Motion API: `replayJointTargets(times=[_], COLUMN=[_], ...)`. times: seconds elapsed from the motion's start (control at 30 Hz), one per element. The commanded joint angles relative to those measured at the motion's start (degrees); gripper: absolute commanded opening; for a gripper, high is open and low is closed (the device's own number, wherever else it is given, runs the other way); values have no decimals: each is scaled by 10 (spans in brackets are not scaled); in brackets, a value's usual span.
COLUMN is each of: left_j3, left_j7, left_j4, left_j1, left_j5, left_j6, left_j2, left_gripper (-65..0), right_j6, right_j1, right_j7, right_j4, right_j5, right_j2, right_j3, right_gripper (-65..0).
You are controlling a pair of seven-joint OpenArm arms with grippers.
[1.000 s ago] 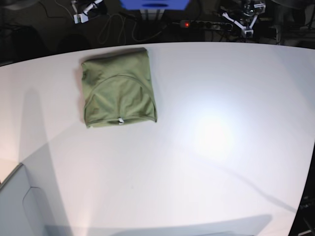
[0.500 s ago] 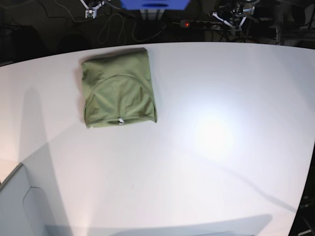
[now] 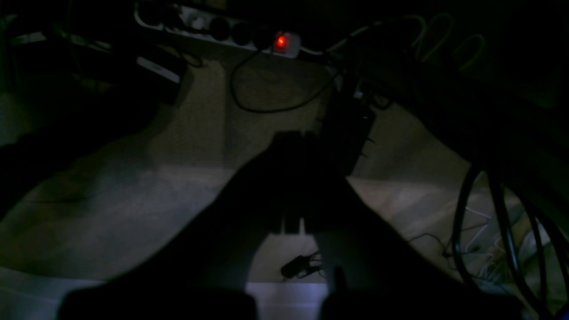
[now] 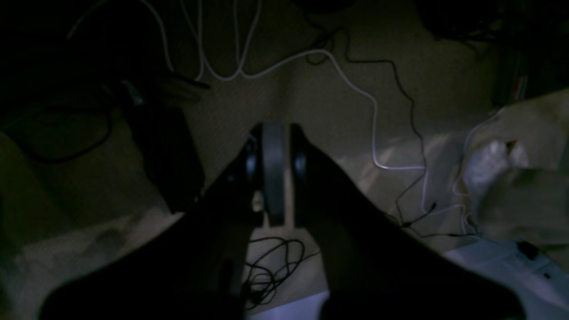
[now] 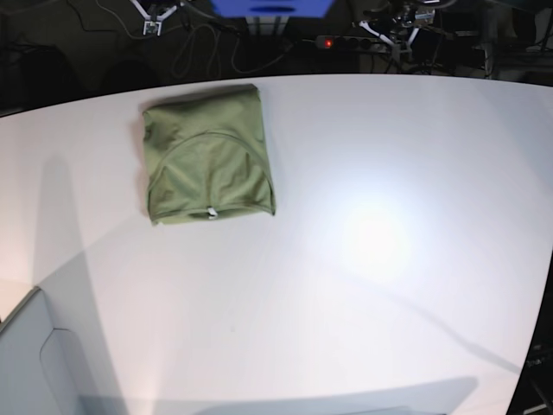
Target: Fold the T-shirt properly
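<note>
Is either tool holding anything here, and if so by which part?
Nothing is held. Both tools, left and right, are shut and empty; the T-shirt lies folded on the table.

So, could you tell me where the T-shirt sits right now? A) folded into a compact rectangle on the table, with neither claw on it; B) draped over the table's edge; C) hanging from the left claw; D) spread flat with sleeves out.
A: the T-shirt lies as a folded rectangle on the white table, with no claw touching it.

white table | power strip (red light lit) | floor cables
</note>
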Motion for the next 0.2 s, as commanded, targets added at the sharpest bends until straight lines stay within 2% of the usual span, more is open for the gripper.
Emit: replayJointTargets(times=[0.0, 0.17], left_j3=[-2, -3], left_j7=[-1, -1], left_j4=[1, 1], left_j1=[5, 6], left_j5=[-3, -4], left_j6=[-2, -2], left_j2=[-5, -5], left_gripper=[-650, -650], right_j6=[-7, -7], right_j1=[-8, -5], right_j7=[8, 8], right_j4=[1, 1], right_j5=[0, 0], right_j2=[2, -5], right_j3=[1, 0], right_gripper=[-650, -650])
